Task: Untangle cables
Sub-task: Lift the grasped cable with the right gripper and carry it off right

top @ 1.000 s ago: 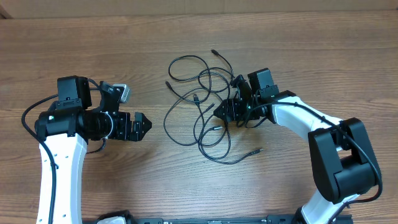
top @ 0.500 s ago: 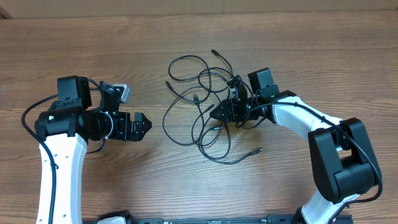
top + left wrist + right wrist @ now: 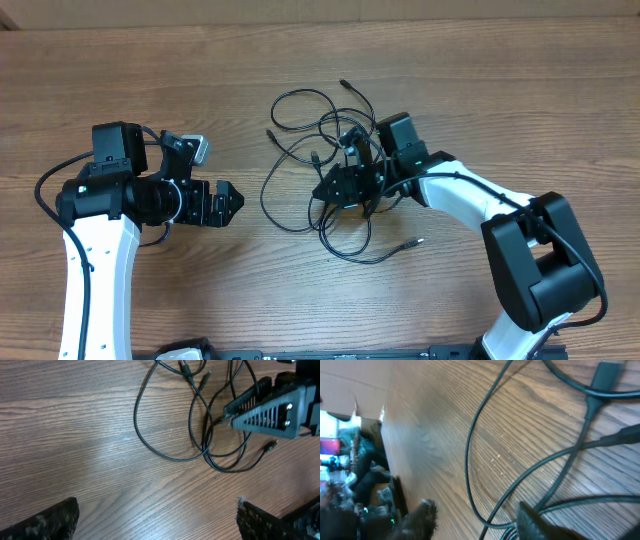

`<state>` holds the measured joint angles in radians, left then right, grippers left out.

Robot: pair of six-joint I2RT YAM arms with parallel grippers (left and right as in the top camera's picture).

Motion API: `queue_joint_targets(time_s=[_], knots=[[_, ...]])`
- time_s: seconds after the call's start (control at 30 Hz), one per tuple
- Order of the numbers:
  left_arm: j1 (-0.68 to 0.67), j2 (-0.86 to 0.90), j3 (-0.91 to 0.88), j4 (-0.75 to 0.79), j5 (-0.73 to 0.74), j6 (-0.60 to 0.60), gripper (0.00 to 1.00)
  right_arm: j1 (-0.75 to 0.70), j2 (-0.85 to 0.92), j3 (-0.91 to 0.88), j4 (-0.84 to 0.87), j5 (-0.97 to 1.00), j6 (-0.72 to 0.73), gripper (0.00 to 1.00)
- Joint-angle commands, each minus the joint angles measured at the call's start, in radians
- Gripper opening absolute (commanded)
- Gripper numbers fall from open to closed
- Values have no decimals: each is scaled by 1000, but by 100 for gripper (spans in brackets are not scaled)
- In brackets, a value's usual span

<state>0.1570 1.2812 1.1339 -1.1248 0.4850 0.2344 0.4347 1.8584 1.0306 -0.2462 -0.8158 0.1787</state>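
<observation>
The cables are thin black cords, tangled in loops at the middle of the table, with a plug tip trailing out to the right. My right gripper lies low over the tangle's middle and points left. In the right wrist view its jaws stand partly apart, with a cable strand running between them and more strands against the right finger. My left gripper rests left of the tangle, wide open and holding nothing. The left wrist view shows the cable loops ahead of it and the right gripper's finger on them.
The wooden table stretches bare to the left and right of the tangle. The right arm's white link slants in from the lower right. The left arm's black wrist sits near the left edge.
My right gripper has slid left, deeper into the tangle, and its jaws have narrowed. The cable loops beneath it shifted slightly left. The left arm has not moved.
</observation>
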Motion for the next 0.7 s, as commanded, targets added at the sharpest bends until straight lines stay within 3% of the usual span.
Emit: queue_joint_targets(time_s=[0.0, 0.1, 0.17, 0.4, 0.67], knots=[[0, 2, -6, 4, -3, -14, 100, 5, 5, 18, 10, 66, 63, 4], [0, 2, -6, 4, -3, -14, 100, -8, 1, 34, -15, 66, 84, 4], [0, 2, -6, 4, -3, -14, 100, -13, -18, 87, -117, 114, 82, 4], [0, 2, -6, 4, -3, -14, 100, -11, -165, 362, -488, 365, 2, 4], [0, 2, -6, 4, -3, -14, 100, -11, -351, 719, -665, 550, 2, 4]])
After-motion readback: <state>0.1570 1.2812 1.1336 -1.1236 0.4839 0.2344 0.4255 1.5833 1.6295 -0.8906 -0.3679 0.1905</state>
